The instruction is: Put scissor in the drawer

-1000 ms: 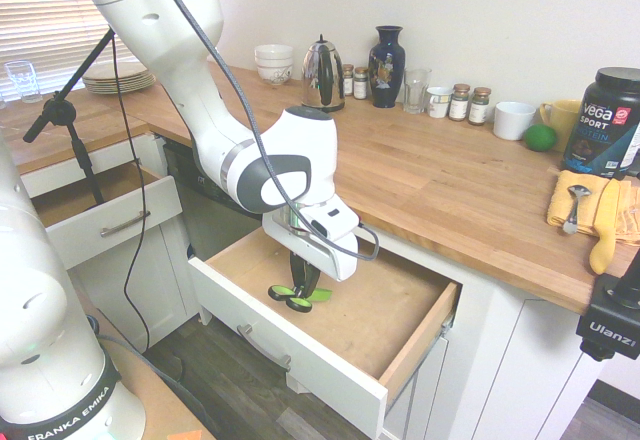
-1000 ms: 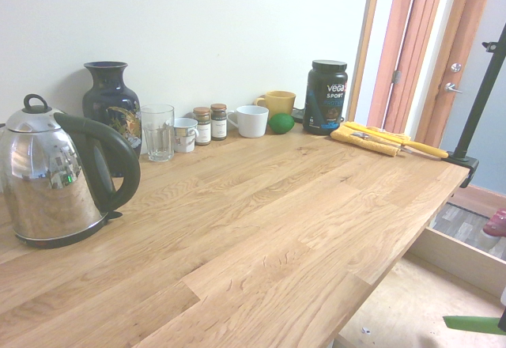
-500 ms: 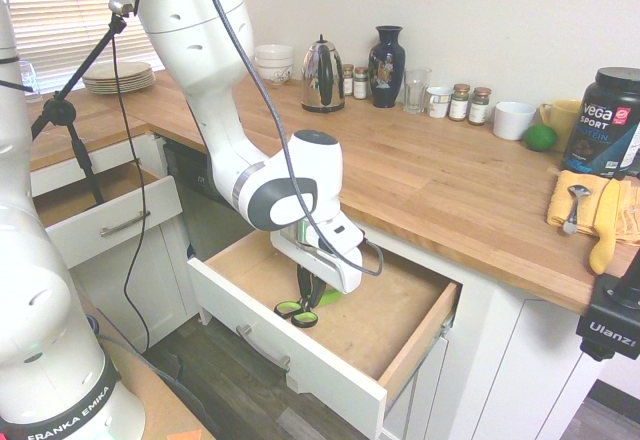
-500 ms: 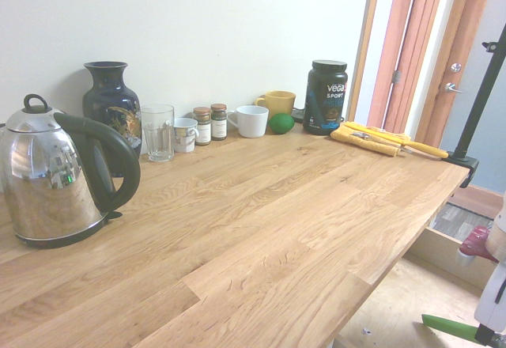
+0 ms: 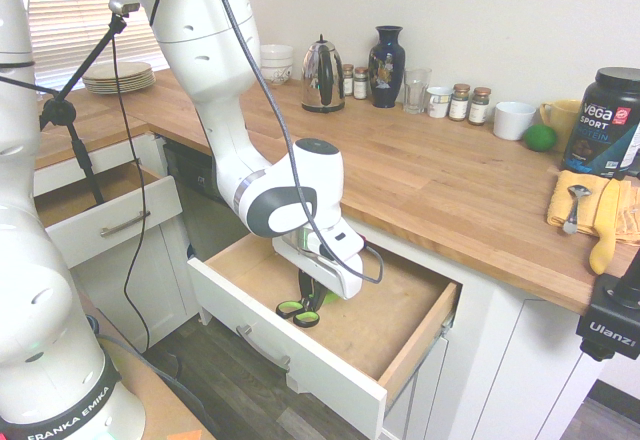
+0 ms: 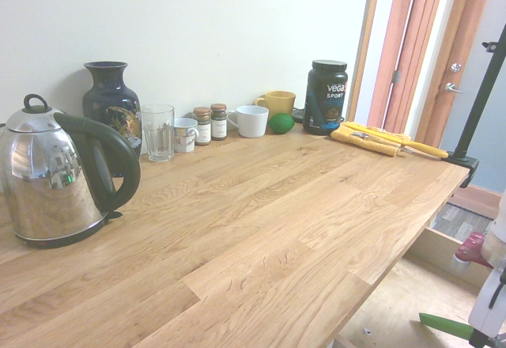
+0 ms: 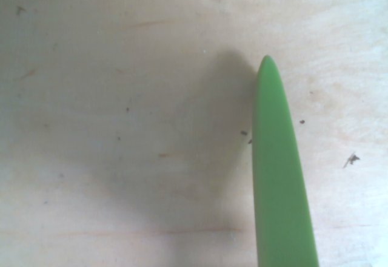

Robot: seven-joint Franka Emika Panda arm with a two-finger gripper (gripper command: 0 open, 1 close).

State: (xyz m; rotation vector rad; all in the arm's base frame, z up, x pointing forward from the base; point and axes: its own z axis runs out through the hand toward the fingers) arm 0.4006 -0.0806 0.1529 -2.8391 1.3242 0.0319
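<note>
The wide white-fronted drawer [image 5: 300,360] stands pulled out under the counter, showing its bare wood floor [image 5: 395,310]. My gripper [image 5: 308,296] reaches down into its left half and is shut on the scissor [image 5: 294,310]. The lime-green and black loop handles hang just above the floor, close to the front wall. The scissor's green blade end [image 5: 327,298] sticks out to the other side. It also shows in the second exterior view as a green blade [image 6: 445,326] and in the wrist view as a green blade [image 7: 279,182], close over the drawer floor [image 7: 121,127].
A narrower drawer [image 5: 105,222] is open to the left. The counter edge [image 5: 440,250] overhangs the wide drawer's back. On the counter stand a kettle [image 5: 322,75], a vase [image 5: 386,53], spice jars, mugs, a green ball [image 5: 540,137], a black tub [image 5: 605,120] and a yellow cloth [image 5: 590,205].
My gripper has sunk lower into the wide drawer with the scissor still in it, bringing the handles a little nearer the floor.
</note>
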